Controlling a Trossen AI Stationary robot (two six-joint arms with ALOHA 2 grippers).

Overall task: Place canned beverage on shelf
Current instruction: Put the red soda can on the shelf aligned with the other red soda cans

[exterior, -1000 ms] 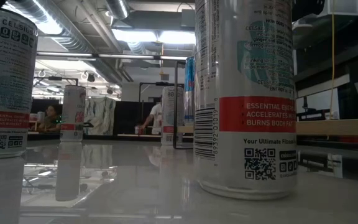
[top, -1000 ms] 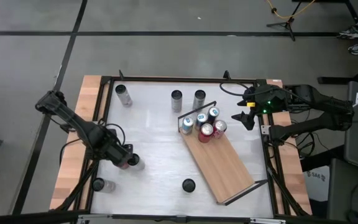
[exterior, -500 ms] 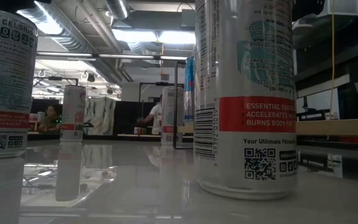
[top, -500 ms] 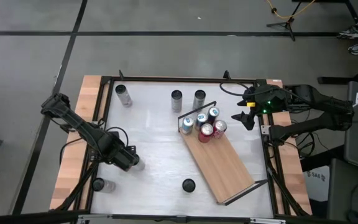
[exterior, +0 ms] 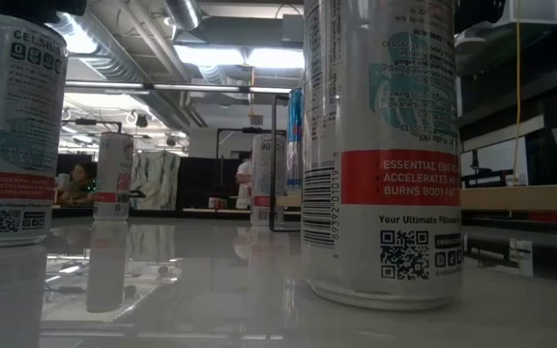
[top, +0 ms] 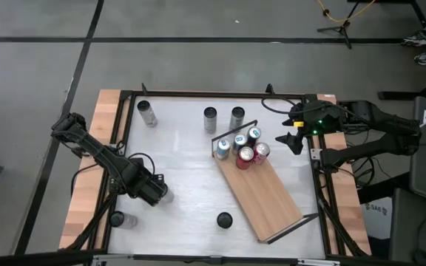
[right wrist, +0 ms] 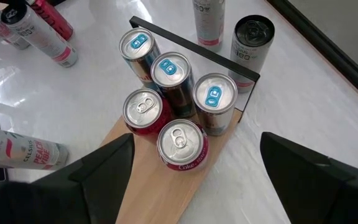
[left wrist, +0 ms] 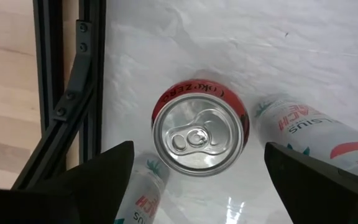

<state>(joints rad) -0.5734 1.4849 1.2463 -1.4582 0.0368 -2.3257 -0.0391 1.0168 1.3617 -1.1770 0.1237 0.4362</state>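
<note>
Left claw (top: 156, 193) hangs spread wide over a red-topped can (left wrist: 200, 126) standing at about eight o'clock on the tabletop (top: 191, 166). From the wrist camera I look straight down on the can's lid, one dark finger (left wrist: 95, 177) on each side of it and neither touching, so nothing is held yet. Two slim white cans (left wrist: 309, 127) stand close beside it, one on either side, and that is my worry.

To do this step well, I would keep the claw centred on the lid, drop straight down so the fingers pass between the red can and its neighbours, and close on the body well below the rim. Any sideways drift would likely topple a slim can.

My left arm reaches in from the nine o'clock edge, elbow out over the wooden side rail, forearm angled toward the middle and the wrist pitched down so the claw points at the tabletop.

Farther out, the shelf (top: 268, 196) lies slantwise from the centre toward five o'clock. Five cans (right wrist: 176, 93) cluster at its far end against the wire rail; the near stretch of board is bare, with room for this one.

Right claw (top: 293, 140) waits at two o'clock, also spread and empty, just beyond that cluster.
</note>
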